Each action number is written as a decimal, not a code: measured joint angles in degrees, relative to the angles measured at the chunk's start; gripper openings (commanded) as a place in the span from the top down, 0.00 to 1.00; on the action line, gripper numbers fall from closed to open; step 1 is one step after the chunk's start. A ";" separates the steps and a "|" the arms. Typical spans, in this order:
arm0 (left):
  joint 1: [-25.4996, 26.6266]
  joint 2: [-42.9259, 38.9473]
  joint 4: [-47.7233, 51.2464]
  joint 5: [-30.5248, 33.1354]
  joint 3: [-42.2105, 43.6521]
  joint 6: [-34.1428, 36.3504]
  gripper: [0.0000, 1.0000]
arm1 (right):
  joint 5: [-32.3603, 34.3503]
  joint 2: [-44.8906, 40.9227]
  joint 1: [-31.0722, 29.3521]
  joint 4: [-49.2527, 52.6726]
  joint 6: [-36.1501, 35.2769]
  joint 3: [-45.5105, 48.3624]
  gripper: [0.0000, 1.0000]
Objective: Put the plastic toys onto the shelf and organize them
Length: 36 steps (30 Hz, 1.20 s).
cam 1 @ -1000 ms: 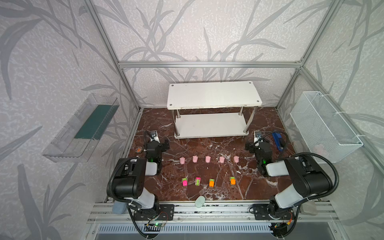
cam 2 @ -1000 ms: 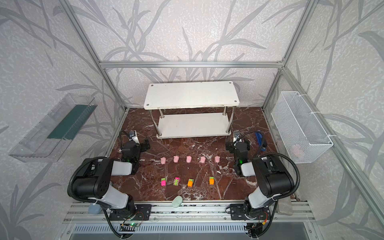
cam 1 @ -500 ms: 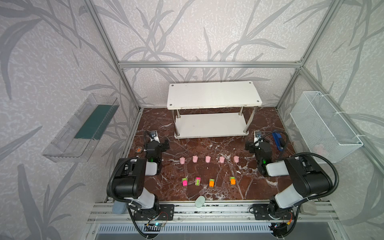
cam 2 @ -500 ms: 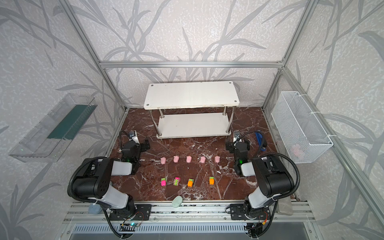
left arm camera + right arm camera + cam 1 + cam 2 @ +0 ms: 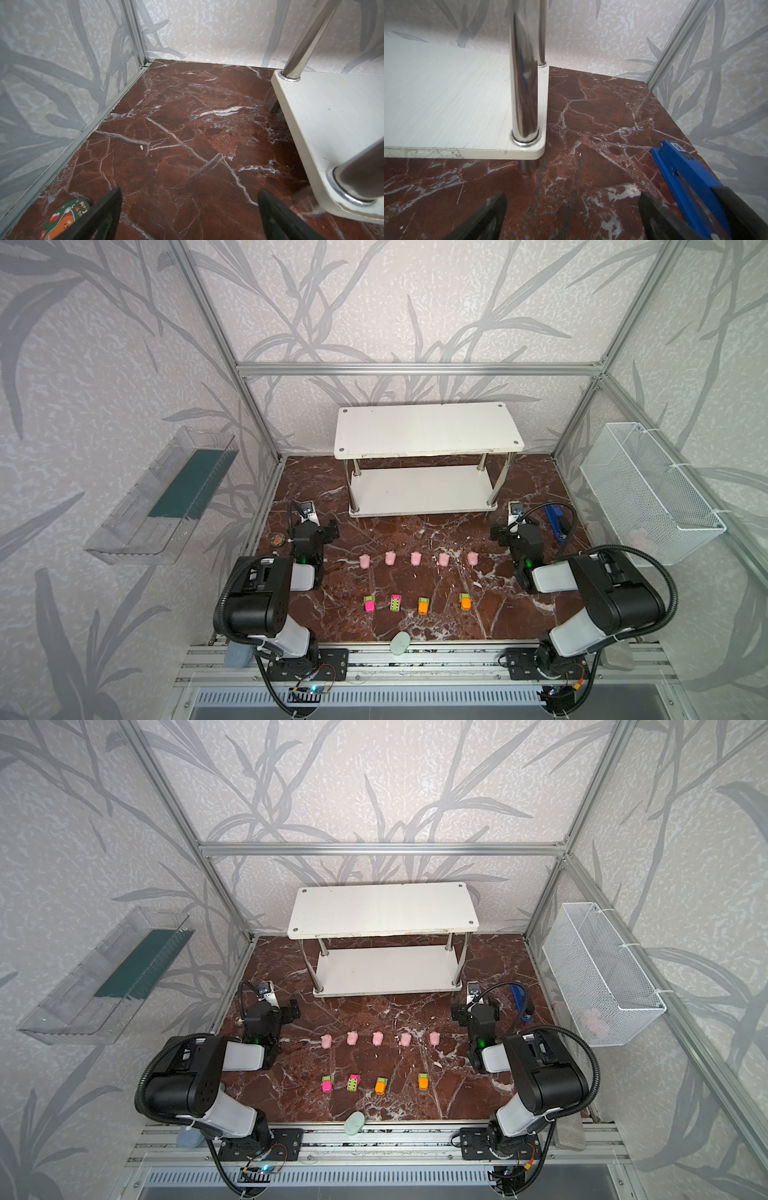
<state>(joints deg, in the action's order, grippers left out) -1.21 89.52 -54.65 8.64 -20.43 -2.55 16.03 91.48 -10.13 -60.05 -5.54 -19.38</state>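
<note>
Several pale-pink pig toys [image 5: 416, 558] [image 5: 377, 1038] stand in a row on the brown marble floor. In front of them is a row of several tiny cars [image 5: 395, 602] [image 5: 353, 1083], pink and orange with green trim. Behind them, at the back, stands the white two-tier shelf [image 5: 428, 429] [image 5: 382, 909], with both boards bare. My left gripper [image 5: 312, 527] [image 5: 189, 193] rests low beside the shelf's left front post, open and empty. The right gripper [image 5: 515, 529] [image 5: 572, 197] sits by the right front post, open and empty too. Both wrist views show the lower shelf board [image 5: 324, 124] [image 5: 446, 93] and no toys.
A blue stapler-like object [image 5: 555, 522] [image 5: 691, 182] lies just right of the right gripper. A mint-green oval [image 5: 400, 642] sits at the front edge. A round sticker [image 5: 66, 218] lies by the left gripper. On the side walls hang a clear tray [image 5: 162, 497] and a wire basket [image 5: 648, 489].
</note>
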 measured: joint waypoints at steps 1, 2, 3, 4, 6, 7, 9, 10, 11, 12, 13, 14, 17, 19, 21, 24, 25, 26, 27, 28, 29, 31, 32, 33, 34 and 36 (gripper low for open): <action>-0.04 0.00 0.00 -0.13 0.00 0.00 0.01 | 0.00 0.00 0.00 0.02 0.02 0.00 0.01; -0.11 0.00 0.00 -0.26 0.00 -0.02 0.01 | 0.00 0.00 0.00 0.04 0.02 0.00 0.01; -0.15 0.00 0.02 -0.35 0.00 -0.02 0.01 | 0.00 0.00 0.00 0.07 0.04 -0.02 0.01; -0.20 0.00 0.02 -0.44 0.00 -0.02 0.01 | 0.00 0.00 0.00 0.13 0.07 -0.02 0.01; -0.33 0.00 0.09 -0.68 0.00 -0.02 0.01 | -0.02 0.00 0.00 0.20 0.11 -0.07 0.01; -0.37 0.00 0.13 -0.76 0.00 -0.02 0.02 | 0.00 0.00 0.00 0.20 0.11 -0.07 0.00; -0.39 0.00 0.17 -0.83 0.00 -0.02 0.05 | 0.11 -0.02 0.00 0.31 0.13 -0.09 0.02; -0.39 0.00 0.15 -0.87 0.00 -0.02 0.05 | 0.24 -0.35 0.00 1.36 0.15 -0.26 0.03; -0.39 -0.09 0.46 -0.81 -0.07 -0.04 0.06 | 0.31 -1.16 0.00 3.32 0.17 -0.59 0.03; -0.39 -0.55 1.81 -0.68 -0.33 -0.09 0.06 | 0.35 -2.21 0.00 5.62 0.11 -1.14 0.04; -0.39 -1.60 4.76 -0.52 -1.07 -0.11 0.07 | 0.44 -3.85 -0.02 8.55 0.11 -2.01 0.04; -0.35 -2.97 8.07 -0.17 -2.14 -0.17 0.07 | 0.46 -5.55 -0.04 10.84 0.11 -2.91 0.03; 0.94 -8.59 18.25 3.61 -8.33 -0.66 0.07 | 1.22 -12.02 -0.44 16.02 0.13 -5.29 0.04; 1.73 -12.41 18.99 5.40 -9.86 -2.47 0.08 | 2.49 -16.09 -0.96 19.50 0.50 -6.25 0.04; 2.80 -16.20 19.76 6.93 -9.86 -4.76 0.09 | 3.76 -19.85 -1.73 24.48 1.64 -7.58 0.04; 5.81 -19.58 24.30 11.21 -10.71 -7.45 0.09 | 5.60 -25.22 -3.98 32.54 4.59 -9.64 0.04; 7.13 -20.24 26.05 12.55 -11.26 -8.04 0.10 | 6.34 -27.08 -5.20 35.93 6.01 -10.45 0.05; 8.35 -20.92 27.78 13.79 -11.76 -8.70 0.10 | 6.71 -28.72 -6.29 39.26 7.45 -11.13 0.05; 9.27 -21.62 29.16 14.69 -12.04 -9.29 0.11 | 7.04 -29.99 -7.13 41.88 8.90 -11.61 0.06; 10.16 -22.40 30.47 15.47 -12.13 -10.01 0.12 | 7.10 -31.52 -8.17 45.29 10.38 -12.02 0.07; 10.62 -23.23 31.69 16.15 -12.13 -10.71 0.13 | 7.06 -32.87 -9.11 48.26 12.22 -12.20 0.07; 10.69 -24.61 33.46 17.35 -12.13 -11.96 0.13 | 6.86 -35.08 -10.78 53.92 15.21 -12.31 0.09; 10.69 -25.07 33.99 17.94 -12.11 -12.55 0.13 | 6.60 -36.00 -11.76 56.96 17.14 -12.31 0.10; 10.69 -25.27 34.27 18.36 -12.11 -12.87 0.13 | 6.32 -36.70 -12.57 59.41 18.32 -12.31 0.10; 10.58 -25.29 34.58 18.71 -12.11 -13.27 0.13 | 5.88 -37.29 -13.51 61.88 19.52 -12.31 0.10; 10.58 -25.07 35.41 18.93 -12.11 -14.10 0.13 | 4.92 -38.03 -15.50 65.44 21.22 -12.26 0.11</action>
<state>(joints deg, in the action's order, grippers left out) 9.37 64.45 -19.25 27.57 -32.53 -16.64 20.95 53.45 -25.63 5.39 15.68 -31.64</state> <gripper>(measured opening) 0.869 0.894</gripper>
